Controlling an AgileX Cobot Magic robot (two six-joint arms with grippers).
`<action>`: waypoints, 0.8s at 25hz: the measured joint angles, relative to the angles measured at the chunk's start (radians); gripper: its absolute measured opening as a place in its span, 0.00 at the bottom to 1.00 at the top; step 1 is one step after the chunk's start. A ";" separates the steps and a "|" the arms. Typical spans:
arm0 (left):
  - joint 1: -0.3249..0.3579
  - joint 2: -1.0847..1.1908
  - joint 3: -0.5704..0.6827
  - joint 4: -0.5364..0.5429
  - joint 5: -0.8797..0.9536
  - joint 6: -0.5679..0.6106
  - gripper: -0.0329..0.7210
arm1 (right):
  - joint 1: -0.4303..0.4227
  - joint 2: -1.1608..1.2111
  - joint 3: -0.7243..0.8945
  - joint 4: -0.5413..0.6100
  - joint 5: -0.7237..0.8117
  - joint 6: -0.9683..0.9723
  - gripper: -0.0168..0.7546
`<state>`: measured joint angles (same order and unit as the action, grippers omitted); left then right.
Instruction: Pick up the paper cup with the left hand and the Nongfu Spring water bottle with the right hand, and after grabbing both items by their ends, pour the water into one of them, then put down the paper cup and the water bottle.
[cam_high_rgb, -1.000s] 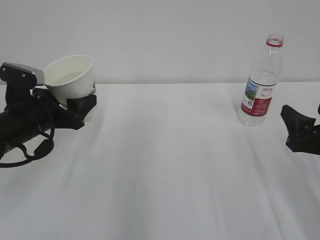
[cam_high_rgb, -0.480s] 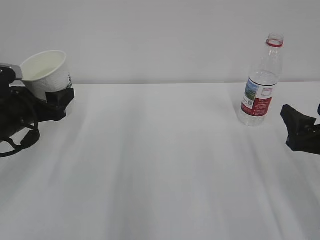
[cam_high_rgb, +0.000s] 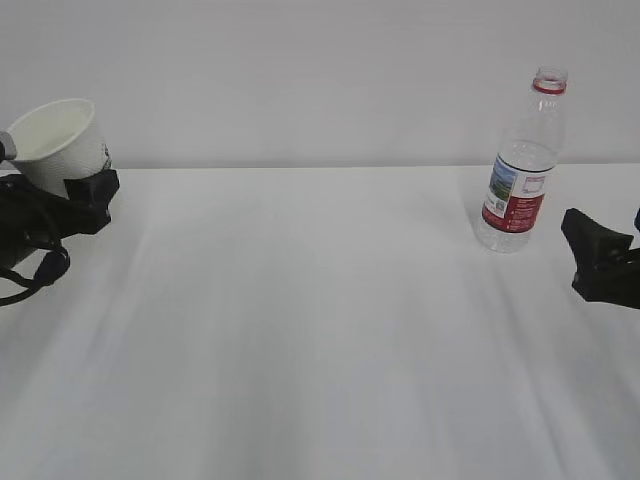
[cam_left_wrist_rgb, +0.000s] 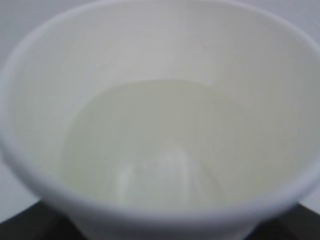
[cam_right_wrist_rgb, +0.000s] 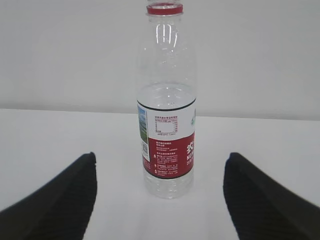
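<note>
Left gripper (cam_high_rgb: 85, 185) is clamped around the lower body of the paper cup (cam_high_rgb: 62, 140), holding it tilted at the far left edge of the table (cam_high_rgb: 320, 330), mouth leaning toward me; from the left wrist view the cup (cam_left_wrist_rgb: 160, 125) fills the frame and there's clear water (cam_left_wrist_rgb: 145, 145) pooled in the bottom. Right gripper (cam_right_wrist_rgb: 160, 200) is spread wide and empty, both fingers (cam_right_wrist_rgb: 55, 200) well apart with nothing between them. The water bottle (cam_high_rgb: 522, 165) stands upright on the table on the right, cap off, red neck ring showing, water level about at the top of the label. In the right wrist view the bottle (cam_right_wrist_rgb: 167, 100) sits centred between my fingers but beyond the tips, not touching. My read: water's in the cup, bottle is set down, so the pour looks done and what's left is putting the cup down. Next move needs the left arm to level the cup first so it doesn't slosh, lower it until the base sits flat on the table, then let go and back off straight. Risk is tipping it on release
</note>
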<state>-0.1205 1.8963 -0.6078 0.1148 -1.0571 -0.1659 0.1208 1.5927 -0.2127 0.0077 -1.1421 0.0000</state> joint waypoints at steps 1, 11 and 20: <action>0.000 0.004 0.000 -0.017 -0.007 0.002 0.74 | 0.000 0.000 0.000 -0.002 0.000 0.000 0.79; 0.001 0.022 0.000 -0.092 -0.045 0.084 0.74 | 0.000 0.000 0.000 -0.024 0.000 0.000 0.79; 0.001 0.028 -0.007 -0.126 -0.047 0.092 0.74 | 0.000 0.000 0.000 -0.026 0.000 0.000 0.79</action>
<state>-0.1194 1.9240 -0.6151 -0.0114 -1.1043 -0.0741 0.1208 1.5927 -0.2127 -0.0181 -1.1421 0.0000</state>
